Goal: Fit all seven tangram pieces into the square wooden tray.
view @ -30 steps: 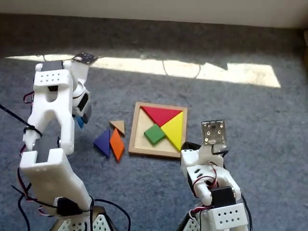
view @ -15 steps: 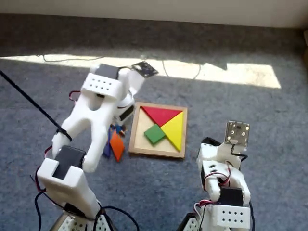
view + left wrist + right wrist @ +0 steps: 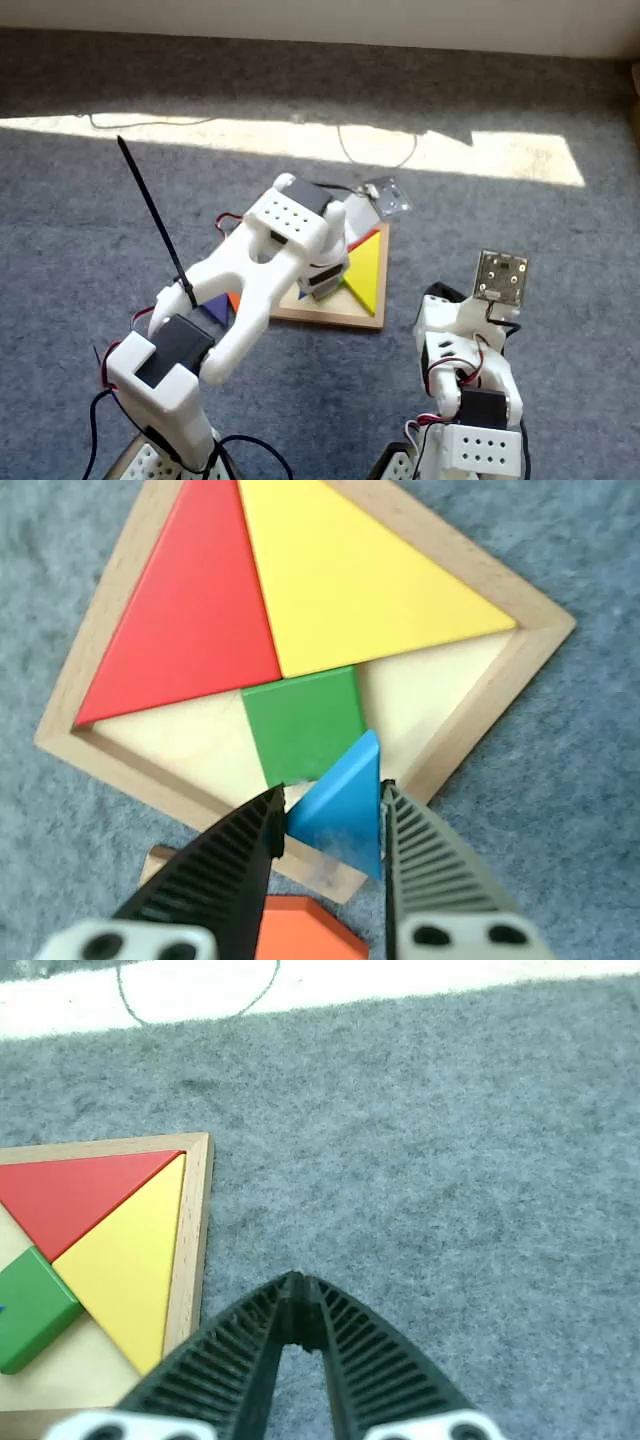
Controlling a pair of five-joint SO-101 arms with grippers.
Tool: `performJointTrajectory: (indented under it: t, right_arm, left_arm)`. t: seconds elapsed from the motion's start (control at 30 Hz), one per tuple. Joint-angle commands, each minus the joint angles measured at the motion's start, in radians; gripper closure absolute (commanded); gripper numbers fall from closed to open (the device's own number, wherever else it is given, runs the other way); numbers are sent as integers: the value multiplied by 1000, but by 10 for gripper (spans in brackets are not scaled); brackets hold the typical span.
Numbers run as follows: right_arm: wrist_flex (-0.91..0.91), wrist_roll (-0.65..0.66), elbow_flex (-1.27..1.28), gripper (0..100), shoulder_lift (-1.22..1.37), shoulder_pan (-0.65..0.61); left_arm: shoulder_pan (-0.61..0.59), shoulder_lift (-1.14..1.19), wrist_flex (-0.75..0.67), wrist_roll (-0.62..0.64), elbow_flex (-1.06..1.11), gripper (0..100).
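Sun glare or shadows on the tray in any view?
High view: sunlit band falls on the carpet beyond the tray, which sits in shade. Right wrist view: same band far off, tray unlit. Left wrist view: even light, no glare on the blue triangle in the left gripper.

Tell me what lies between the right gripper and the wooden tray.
Only bare grey carpet separates the right gripper from the wooden tray, as the right wrist view shows.
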Motion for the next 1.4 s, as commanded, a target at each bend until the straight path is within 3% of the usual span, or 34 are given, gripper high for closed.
performJointTrajectory:
  t: [0.0, 0.17, 0.37, 0.6, 0.73, 1.13, 1.37]
  right_arm:
    - [-24, -12, -54, 985, -19, 12]
    - [-24, -12, -54, 985, -19, 12]
    - [-24, -12, -54, 985, -19, 12]
    - [-24, -12, -51, 985, -19, 12]
    - [-24, -12, -51, 985, -19, 12]
    - [-24, -11, -51, 985, -19, 12]
    - [-24, -11, -51, 985, -19, 5]
  left_arm:
    - [84, -58, -17, -37, -5, 919]
    - [120, -58, -28, -37, -7, 908]
    - [116, -58, -98, -29, -5, 755]
    - [116, -68, -101, -25, -7, 752]
    - [99, -71, -41, 46, -18, 752]
    - [-22, -363, 11, 43, 150, 966]
    - [-263, -616, 5, 117, 311, 973]
